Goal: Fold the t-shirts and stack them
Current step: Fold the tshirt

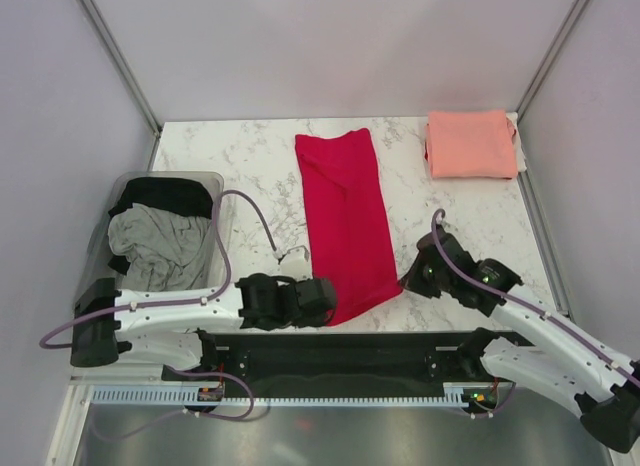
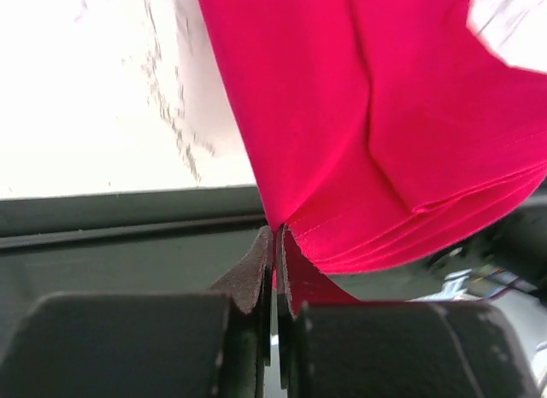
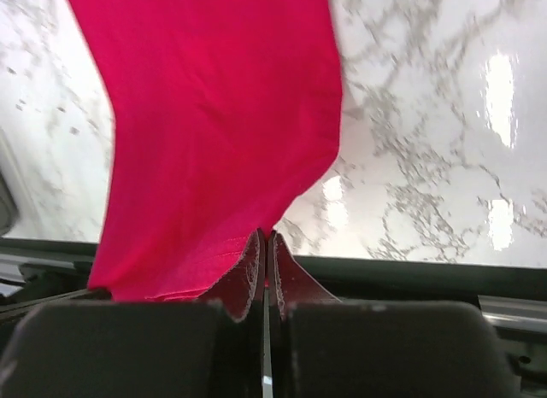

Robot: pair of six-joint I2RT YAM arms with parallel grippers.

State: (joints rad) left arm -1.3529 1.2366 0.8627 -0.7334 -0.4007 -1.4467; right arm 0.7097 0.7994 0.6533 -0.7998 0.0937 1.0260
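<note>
The crimson red t-shirt (image 1: 345, 216) lies folded into a long strip down the middle of the marble table (image 1: 240, 166). My left gripper (image 1: 330, 298) is shut on its near left corner, seen in the left wrist view (image 2: 275, 236) with red cloth (image 2: 367, 116) between the jaws. My right gripper (image 1: 405, 282) is shut on its near right corner, seen in the right wrist view (image 3: 265, 237) under the red cloth (image 3: 214, 133). The salmon pink t-shirt (image 1: 470, 143) lies folded at the far right. The grey t-shirt (image 1: 155, 248) and the black t-shirt (image 1: 165, 196) are crumpled in the bin.
A clear plastic bin (image 1: 218, 201) stands at the table's left side. The small white fitting on the end of my left arm's cable is beside the red shirt. The black base rail (image 1: 330, 356) runs along the near edge. Metal frame posts (image 1: 118, 56) rise at the back corners.
</note>
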